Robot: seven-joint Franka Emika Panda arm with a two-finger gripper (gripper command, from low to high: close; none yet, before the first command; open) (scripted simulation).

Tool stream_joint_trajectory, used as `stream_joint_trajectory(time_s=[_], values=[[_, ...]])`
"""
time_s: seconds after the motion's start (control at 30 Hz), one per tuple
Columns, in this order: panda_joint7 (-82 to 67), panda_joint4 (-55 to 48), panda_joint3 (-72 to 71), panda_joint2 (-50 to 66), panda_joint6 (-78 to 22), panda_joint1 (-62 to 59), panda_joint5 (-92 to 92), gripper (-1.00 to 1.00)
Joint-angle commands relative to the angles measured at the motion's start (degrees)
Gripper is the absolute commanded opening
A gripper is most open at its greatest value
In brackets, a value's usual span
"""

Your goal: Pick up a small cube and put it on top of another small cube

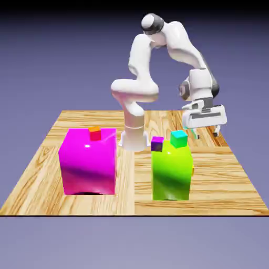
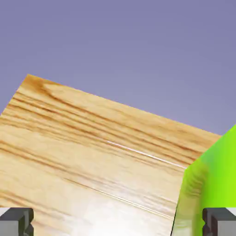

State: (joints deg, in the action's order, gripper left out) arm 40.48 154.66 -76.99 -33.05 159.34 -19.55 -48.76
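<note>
With gripper (image 1: 207,135) spread, empty, at the exterior view's far right, treat mostly hidden yellow cube (image 1: 193,169) as probably light and stiff, pinching opposite faces squarely.

Table (image 1: 220,163): wood, with bare surface along the exterior view's right edge and at the near right corner; a hand could pass there.

Gap between the two big blocks: bare wood running to the near edge, passable from above.

Magenta block (image 1: 89,163): large obstacle on the exterior view's left half of the table, with bare wood between it and the left edge. Red-orange cube (image 1: 95,133) projects at its top.

Lime-green block (image 1: 172,173): tall obstacle, right of the table's middle, toward the near edge. Purple cube (image 1: 157,144) and teal cube (image 1: 179,138) stand up at its top, a narrow space between them.

Hand view: lime-green block intrudes at lower right; bare wood fills the lower left and middle, to the table's corner.
</note>
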Motion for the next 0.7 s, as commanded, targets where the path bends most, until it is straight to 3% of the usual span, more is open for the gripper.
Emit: stream_joint_trajectory(time_s=[0.0,0.5,0.67], values=[[-0.1,-0.1,-2.1,0.0,-0.4,-0.6,-1.4,0.00],[-5.3,5.0,-28.5,0.8,-0.3,-18.6,-27.6,0.00],[-13.9,0.5,-38.0,-6.5,-2.9,-26.9,-40.1,0.00]])
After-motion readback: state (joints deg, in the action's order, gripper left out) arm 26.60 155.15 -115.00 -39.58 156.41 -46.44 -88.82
